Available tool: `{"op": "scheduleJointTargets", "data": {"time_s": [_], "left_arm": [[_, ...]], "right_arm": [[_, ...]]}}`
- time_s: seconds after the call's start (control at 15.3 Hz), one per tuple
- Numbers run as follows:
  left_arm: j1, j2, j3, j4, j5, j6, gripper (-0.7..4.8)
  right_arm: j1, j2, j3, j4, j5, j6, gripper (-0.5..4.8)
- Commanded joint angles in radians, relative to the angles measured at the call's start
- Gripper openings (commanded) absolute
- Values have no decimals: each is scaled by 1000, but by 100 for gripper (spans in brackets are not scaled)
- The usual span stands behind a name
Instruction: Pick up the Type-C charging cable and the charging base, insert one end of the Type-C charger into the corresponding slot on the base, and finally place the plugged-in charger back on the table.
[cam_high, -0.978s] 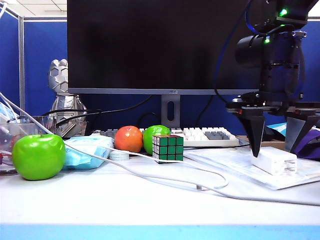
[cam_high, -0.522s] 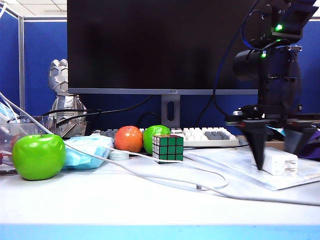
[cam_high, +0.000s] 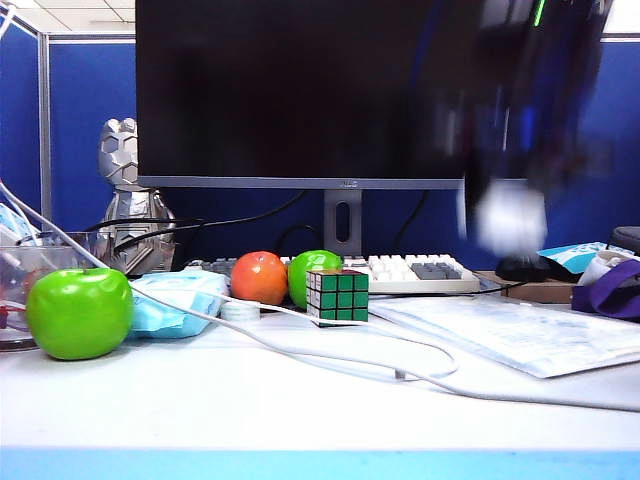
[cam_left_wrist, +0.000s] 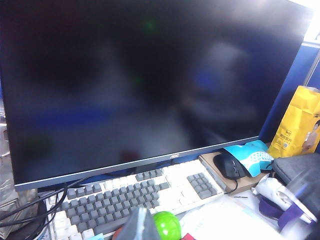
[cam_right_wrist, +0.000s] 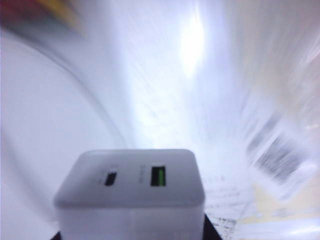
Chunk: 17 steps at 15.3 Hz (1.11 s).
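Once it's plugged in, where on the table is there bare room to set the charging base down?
Bare: the front strip of the table, between the white cord and the blue edge. The papers at right are flat and free. Crowded: the back row from the green apple to the Rubik's cube. The right gripper holds the charging base aloft.

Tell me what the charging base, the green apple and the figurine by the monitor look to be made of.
Charging base, held up by the right gripper: apparently smooth matte white plastic, with rounded edges and two moulded ports.
Green apple: probably a glossy plastic or wax replica, going by its even colour and sharp highlights.
Figurine: a silver metallic finish with faceted panels; painted plastic or metal, cannot tell.
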Motion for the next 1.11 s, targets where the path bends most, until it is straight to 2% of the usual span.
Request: {"op": "scheduleJointTargets", "data": {"time_s": [0.07, 0.13, 0.2, 0.26, 0.39, 0.46, 0.59, 0.65, 0.72, 0.78, 0.85, 0.91, 1.11], "left_arm": [[-1, -4, 3, 9, 49, -3, -3], [-2, -4, 3, 10, 75, -3, -3], [-13, -3, 3, 10, 116, -3, -3], [-31, 2, 3, 10, 138, -2, -3], [-71, 9, 2, 9, 159, 6, -3], [-143, 29, 2, 9, 160, 9, -3], [-222, 68, 2, -8, 191, 25, -3], [-266, 96, 2, -45, 232, 68, -3], [-351, 148, 2, -141, 243, 185, -3], [-396, 196, 2, -222, 237, 271, -3], [-422, 240, 2, -264, 214, 285, -3], [-490, 335, 2, -296, 144, 281, -3], [-581, 493, 4, -277, 5, 233, -3]], "right_arm": [[0, -229, 3, 95, -68, -56, -1], [0, -315, 3, 138, -119, -100, -1], [0, -443, 3, 208, -198, -194, -1], [0, -522, 3, 241, -225, -254, -1], [0, -614, 3, 254, -235, -348, -1], [0, -660, 3, 249, -235, -370, -1], [0, -692, 3, 249, -231, -370, -1], [0, -695, 3, 248, -231, -369, -1], [0, -698, 3, 243, -231, -369, -1], [0, -698, 3, 243, -232, -365, -1], [0, -698, 3, 243, -235, -351, -1], [0, -697, 2, 242, -235, -335, -1], [0, -698, 2, 241, -252, -316, -1]]}}
